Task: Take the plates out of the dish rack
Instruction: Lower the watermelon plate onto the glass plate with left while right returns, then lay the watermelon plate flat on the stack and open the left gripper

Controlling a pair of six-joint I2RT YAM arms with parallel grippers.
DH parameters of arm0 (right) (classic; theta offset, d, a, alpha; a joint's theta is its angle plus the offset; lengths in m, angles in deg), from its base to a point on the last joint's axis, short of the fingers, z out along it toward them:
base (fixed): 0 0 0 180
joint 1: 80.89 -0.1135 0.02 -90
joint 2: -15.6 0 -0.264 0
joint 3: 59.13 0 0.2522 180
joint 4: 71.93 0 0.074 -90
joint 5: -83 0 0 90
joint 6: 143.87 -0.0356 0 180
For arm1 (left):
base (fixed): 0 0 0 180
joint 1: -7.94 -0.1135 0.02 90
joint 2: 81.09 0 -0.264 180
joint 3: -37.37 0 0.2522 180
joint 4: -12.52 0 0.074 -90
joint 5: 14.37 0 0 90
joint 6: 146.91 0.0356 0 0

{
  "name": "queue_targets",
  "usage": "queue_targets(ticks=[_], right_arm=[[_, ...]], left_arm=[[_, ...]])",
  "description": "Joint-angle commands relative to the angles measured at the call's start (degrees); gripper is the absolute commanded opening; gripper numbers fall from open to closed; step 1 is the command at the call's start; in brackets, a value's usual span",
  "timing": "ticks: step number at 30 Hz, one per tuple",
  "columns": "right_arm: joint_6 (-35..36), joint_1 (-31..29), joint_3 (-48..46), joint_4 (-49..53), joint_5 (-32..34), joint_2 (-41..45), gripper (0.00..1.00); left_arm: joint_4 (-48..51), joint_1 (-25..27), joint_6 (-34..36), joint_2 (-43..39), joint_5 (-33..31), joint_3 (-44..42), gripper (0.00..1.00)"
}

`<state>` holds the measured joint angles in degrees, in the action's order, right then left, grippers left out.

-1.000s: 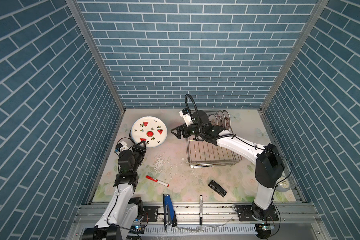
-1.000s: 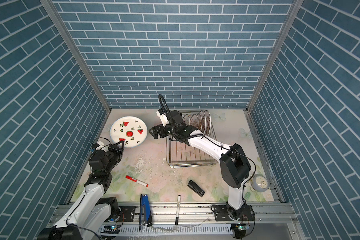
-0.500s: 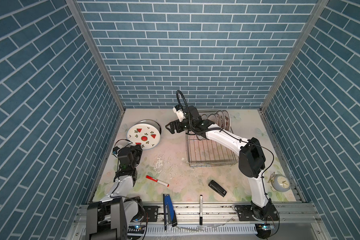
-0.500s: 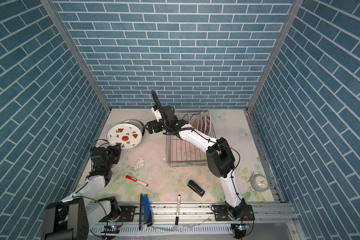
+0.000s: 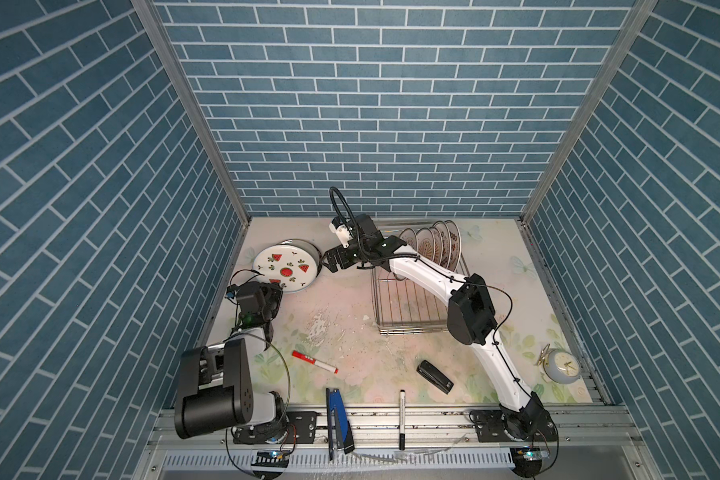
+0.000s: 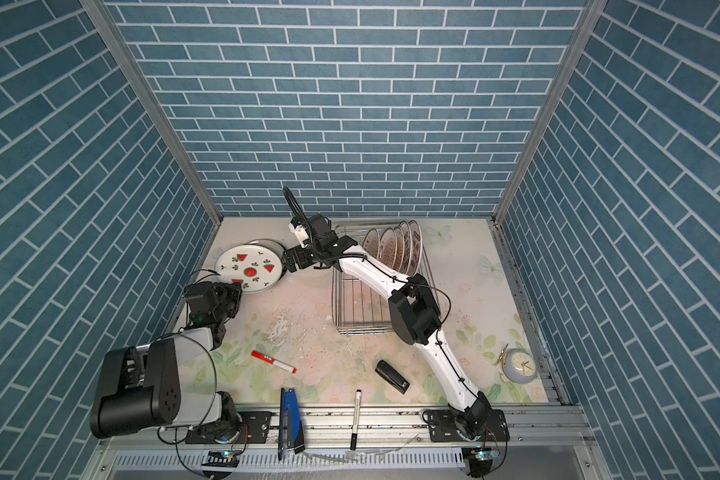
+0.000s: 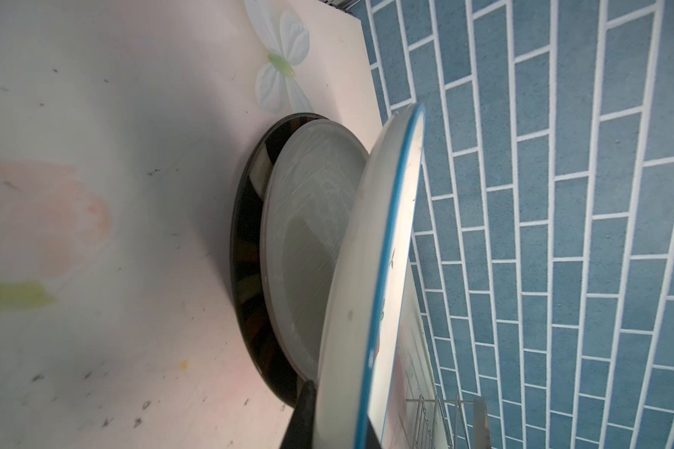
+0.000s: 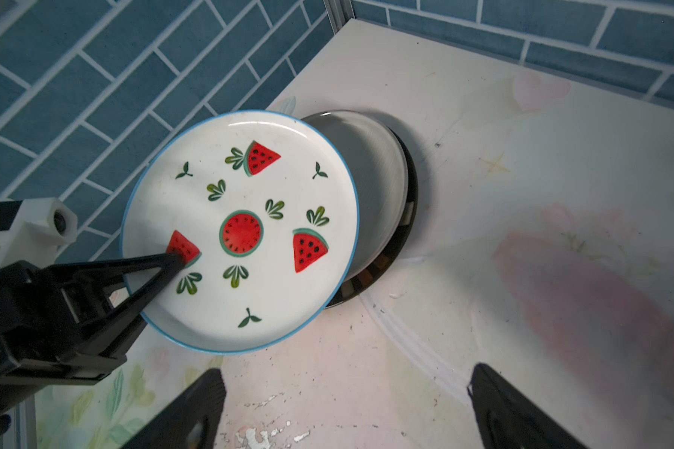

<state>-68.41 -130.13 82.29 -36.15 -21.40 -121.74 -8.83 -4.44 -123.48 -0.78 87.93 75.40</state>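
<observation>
A round white plate with a thin blue rim and red watermelon slices (image 8: 242,229) is clenched at its near edge by the left fingers (image 8: 170,262), one on the printed face and one beneath. It hangs tilted over a plain whitish plate (image 8: 370,186) that lies on a glossy dark plate (image 8: 405,241), in the far left corner of the floral-printed surface (image 5: 341,299). I cannot tell whether its far rim touches that stack.

The right fingers (image 8: 187,412) are spread wide, holding nothing, just beside the watermelon plate's right edge. The blue brick wall (image 8: 74,97) is close on the plate's left.

There is bare surface between the stack and the silver wire dish rack (image 5: 408,307), where a row of brown-patterned plates (image 5: 433,245) stands upright at the far end.
</observation>
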Motion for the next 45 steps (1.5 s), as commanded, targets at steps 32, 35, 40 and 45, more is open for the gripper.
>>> queue_targets(ticks=[32, 35, 40, 45], right_arm=[[3.9, -0.8, 2.5, -1.7, -1.1, -3.8, 0.99], [3.7, -0.8, 2.7, -1.6, -2.1, -4.0, 0.99], [3.7, -0.8, 2.7, -1.8, -1.6, -4.0, 0.99], [3.4, -0.8, 3.1, -1.7, -1.8, -4.5, 0.99]], left_arm=[[3.3, -0.1, 5.4, 8.2, 0.3, 11.1, 0.19], [4.7, -0.2, 6.4, 8.8, 1.3, 12.4, 0.2], [7.8, -0.1, 7.6, 9.5, 0.7, 13.2, 0.22], [10.0, -0.1, 8.1, 9.7, -0.2, 13.3, 0.24]])
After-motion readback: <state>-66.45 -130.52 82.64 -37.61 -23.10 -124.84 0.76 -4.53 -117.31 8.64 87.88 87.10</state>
